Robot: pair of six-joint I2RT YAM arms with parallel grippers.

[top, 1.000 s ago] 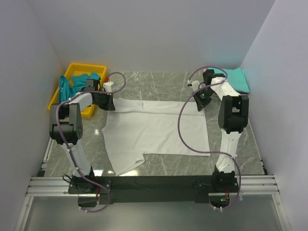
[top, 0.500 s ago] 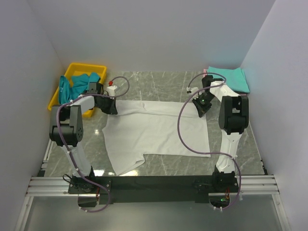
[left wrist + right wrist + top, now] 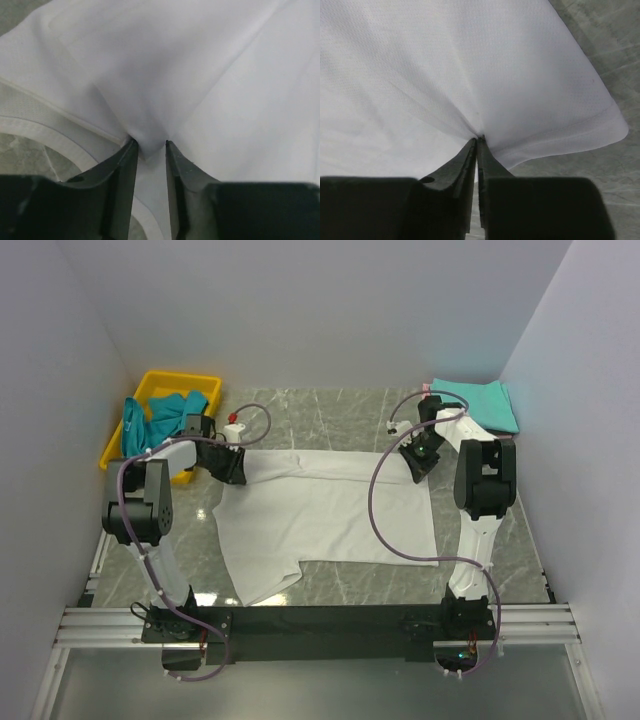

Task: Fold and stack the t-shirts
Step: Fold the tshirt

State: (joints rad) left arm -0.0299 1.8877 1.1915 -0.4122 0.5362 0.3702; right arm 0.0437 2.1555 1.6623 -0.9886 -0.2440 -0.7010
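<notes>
Judged mid-fold on white t-shirt [image 3: 320, 515] spread at frame centre, w/ right gripper [image 3: 478, 139] clamped tight on upper-right edge, left gripper [image 3: 149, 143] barely parted round upper-left cloth pucker; next prob. needed clean release, then regrip.
</notes>
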